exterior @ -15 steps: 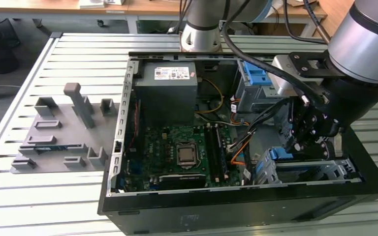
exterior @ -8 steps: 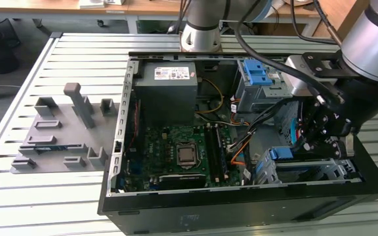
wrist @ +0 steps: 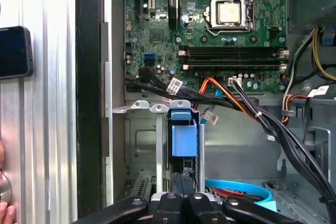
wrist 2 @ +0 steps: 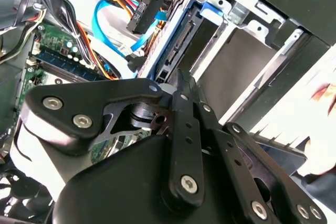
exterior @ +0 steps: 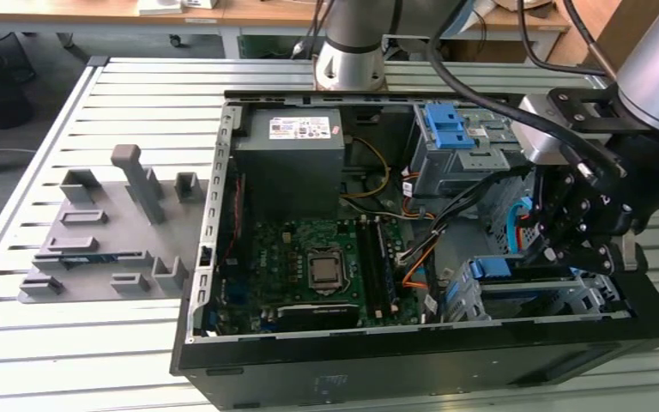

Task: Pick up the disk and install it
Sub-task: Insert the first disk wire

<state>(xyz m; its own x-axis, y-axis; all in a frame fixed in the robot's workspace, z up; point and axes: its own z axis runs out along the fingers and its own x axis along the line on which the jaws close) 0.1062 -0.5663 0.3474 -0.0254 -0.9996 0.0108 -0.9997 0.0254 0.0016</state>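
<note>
Sitting upright in the metal drive cage (exterior: 535, 296) at the front corner of the open computer case (exterior: 421, 360), the disk (exterior: 524, 268) is being shown largely in place already: its blue plastic frame is seen at the cage mouth in the exterior view, and in the first wrist view the same blue frame (wrist: 184, 132) is being framed between the cage's grey rails, just beyond the gripper's linkage. In the second wrist view the disk (wrist 2: 178, 45) is seen edge-on, slid into its slot beside an empty bay. Judging from this, the picking up is being treated as done and the installing as nearly finished; whether the disk is fully seated, or latched, cannot be told.

The gripper (exterior: 587, 249) is being held directly over the cage, at the exterior view's right, its black linkage folded in toward the centre. In the second wrist view the gripper (wrist 2: 181, 85) is seen with its fingers drawn together to a narrow tip resting at or just beside the disk's edge, so the jaws are being read as closed, with nothing clamped between them as far as can be seen. Contact with the disk cannot be confirmed.

The motherboard (wrist: 220, 30) and the bundled cables (wrist: 252, 111) are lying clear of the cage.
</note>
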